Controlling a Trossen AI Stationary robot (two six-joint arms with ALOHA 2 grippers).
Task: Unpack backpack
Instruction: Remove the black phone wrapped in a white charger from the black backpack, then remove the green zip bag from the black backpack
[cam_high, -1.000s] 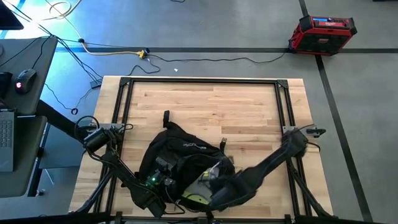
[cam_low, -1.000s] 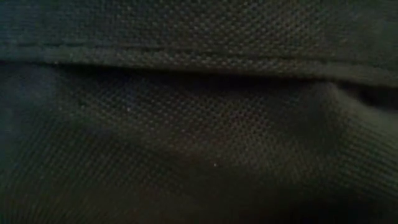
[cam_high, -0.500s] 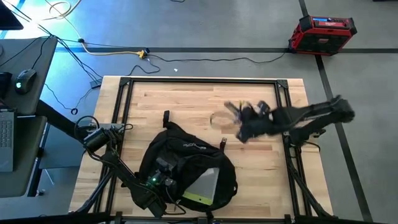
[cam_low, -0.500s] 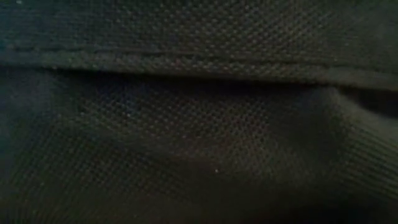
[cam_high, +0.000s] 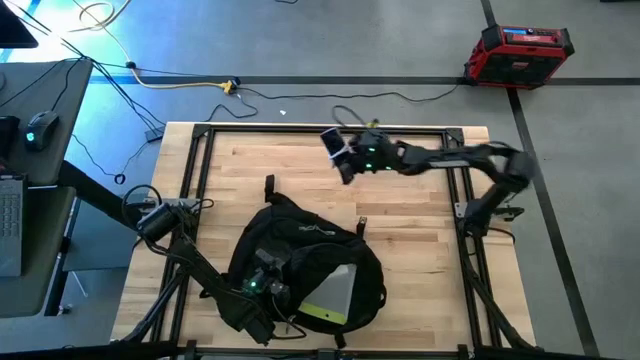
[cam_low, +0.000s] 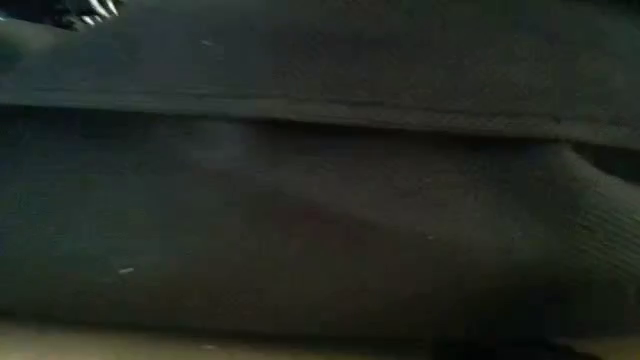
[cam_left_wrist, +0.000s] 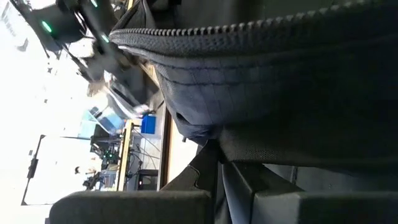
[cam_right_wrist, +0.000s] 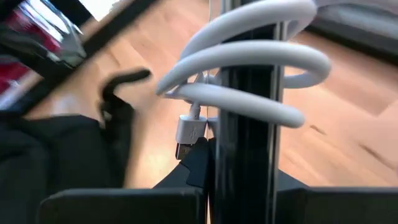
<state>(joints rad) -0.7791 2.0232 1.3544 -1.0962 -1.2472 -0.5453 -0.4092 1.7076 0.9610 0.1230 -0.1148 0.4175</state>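
right gripper has swung from backpack to table's far edge | clamped on black device wrapped in coiled white cable | left gripper shut at backpack | item out, needs setting down

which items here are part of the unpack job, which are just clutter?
Job: backpack; pouch showing in its opening; black device wrapped in white cable in right gripper; left gripper at the backpack.
Clutter: red case; floor cables; mouse.

Black backpack fabric, zipper teeth, close above the left tool
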